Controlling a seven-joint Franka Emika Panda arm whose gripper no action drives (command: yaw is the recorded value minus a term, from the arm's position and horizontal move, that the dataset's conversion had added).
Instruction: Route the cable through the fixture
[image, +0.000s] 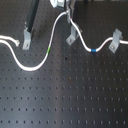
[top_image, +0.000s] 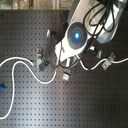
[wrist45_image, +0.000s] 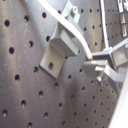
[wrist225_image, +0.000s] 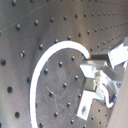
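Observation:
In the first exterior view the white cable (image: 31, 67) sags across the black board. It climbs past a green band (image: 47, 51) to my gripper (image: 66, 14) at the top. From there it drops by the middle fixture (image: 72, 36), passes a blue band (image: 94, 50) and reaches the right fixture (image: 116, 40). The gripper is shut on the cable. In the first wrist view the cable (wrist45_image: 70, 27) crosses a fixture (wrist45_image: 56, 47) and ends at the gripper (wrist45_image: 98, 60). The second wrist view shows the cable (wrist225_image: 47, 57) arcing into the gripper (wrist225_image: 92, 65). The arm (top_image: 76, 35) hides the gripper in the second exterior view.
A third fixture (image: 26, 37) stands at the first exterior view's left, next to a loose cable end (image: 20, 44). A dark slanted bar (image: 31, 12) rises behind it. Further small brackets (top_image: 49, 34) dot the board in the second exterior view, and a blue object (top_image: 1, 89) sits at its left edge.

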